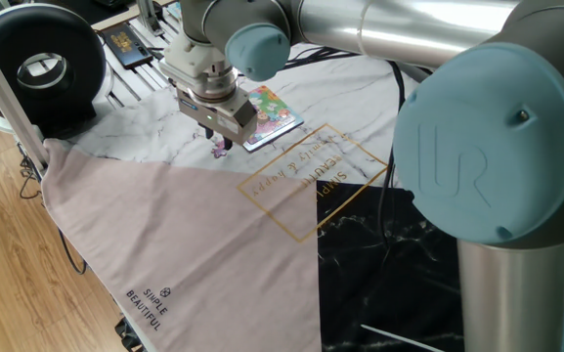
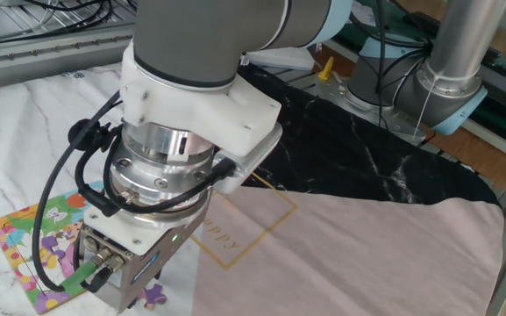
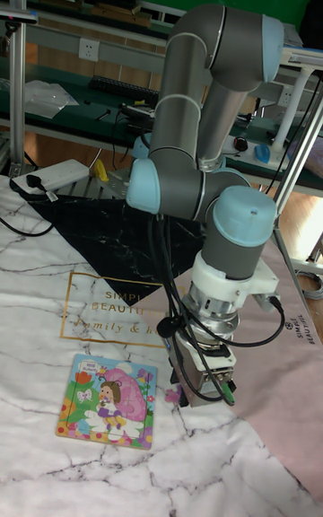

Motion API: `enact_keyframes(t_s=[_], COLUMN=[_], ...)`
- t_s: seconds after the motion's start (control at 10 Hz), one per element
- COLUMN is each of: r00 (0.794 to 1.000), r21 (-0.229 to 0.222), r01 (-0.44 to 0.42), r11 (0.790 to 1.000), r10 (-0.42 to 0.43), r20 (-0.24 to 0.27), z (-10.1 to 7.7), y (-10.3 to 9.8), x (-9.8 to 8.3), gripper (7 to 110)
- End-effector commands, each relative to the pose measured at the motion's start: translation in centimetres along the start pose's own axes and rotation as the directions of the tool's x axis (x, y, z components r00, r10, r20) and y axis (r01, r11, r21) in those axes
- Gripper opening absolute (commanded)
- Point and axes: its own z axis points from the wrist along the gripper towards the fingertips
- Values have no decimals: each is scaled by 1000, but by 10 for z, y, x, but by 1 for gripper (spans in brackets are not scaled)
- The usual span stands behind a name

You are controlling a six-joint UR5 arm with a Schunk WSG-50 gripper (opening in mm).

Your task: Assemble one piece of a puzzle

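The puzzle [image 1: 271,111] is a small square board with a pink, yellow and green cartoon picture, flat on the marble-print cloth. It also shows in the other fixed view [image 2: 32,239] and the tall view [image 3: 109,399]. The tiny purple piece [image 1: 222,150] lies on the cloth just beside the board's near edge. My gripper [image 1: 220,143] points straight down right over it, fingers apart on either side and low at the cloth. In the other fixed view the piece [image 2: 154,295] peeks out under the gripper body, which hides the fingertips. In the tall view the piece [image 3: 172,397] sits by the fingers.
A pale pink cloth [image 1: 164,235] with gold lettering covers the near table, with a black marble cloth [image 1: 389,264] beside it. A black round device [image 1: 42,64] and a dark booklet [image 1: 125,44] lie at the far left. Cables trail behind the arm.
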Motion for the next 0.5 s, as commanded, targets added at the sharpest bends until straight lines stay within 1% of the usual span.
enact_keyframes(t_s=[0.0,0.1,0.2,0.3,0.4], r00=[1000,999,999,999,1000], r21=[30,36,33,20,3], r01=[-6,-21,-24,-22,-13], r11=[1000,999,999,1000,1000], r10=[6,20,23,21,13], r20=[23,26,31,30,11], z=[0,0,-1,-2,-1], y=[-6,-8,-8,-5,0], x=[-4,-5,-5,-4,0], gripper=[22,22,22,22,7])
